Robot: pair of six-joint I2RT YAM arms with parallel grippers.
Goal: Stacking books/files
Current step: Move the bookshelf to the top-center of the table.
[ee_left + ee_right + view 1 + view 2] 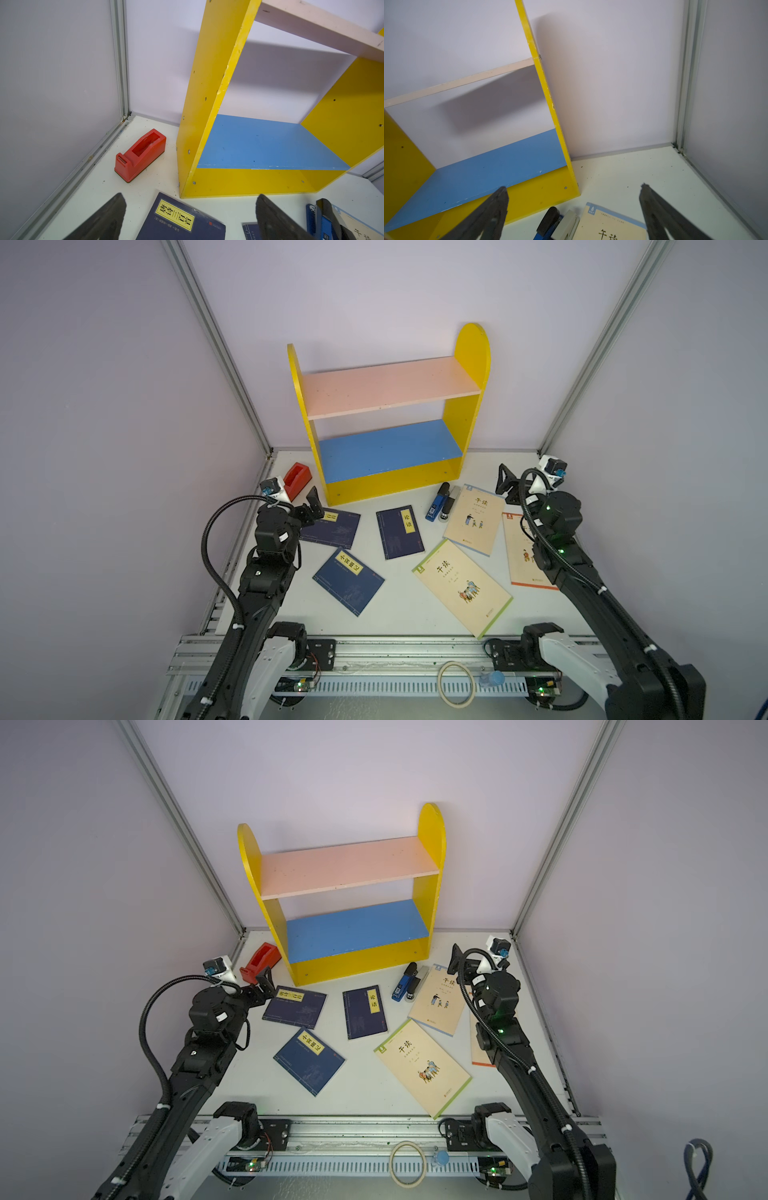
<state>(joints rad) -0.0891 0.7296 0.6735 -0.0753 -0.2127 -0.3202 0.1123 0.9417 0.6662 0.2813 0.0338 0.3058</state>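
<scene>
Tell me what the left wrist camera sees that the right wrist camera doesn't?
Only the left wrist view: the red tape dispenser, a navy book with a yellow label, and the open left gripper.
Only the right wrist view: the open right gripper.
Both: the yellow shelf unit with its blue board, the blue-and-black stapler, and a cream book beside it.

books (400, 532): flat on table (395, 610), before shelf (390, 483) | stapler (438, 502): between two books | tape dispenser (297, 481): left of shelf
</scene>
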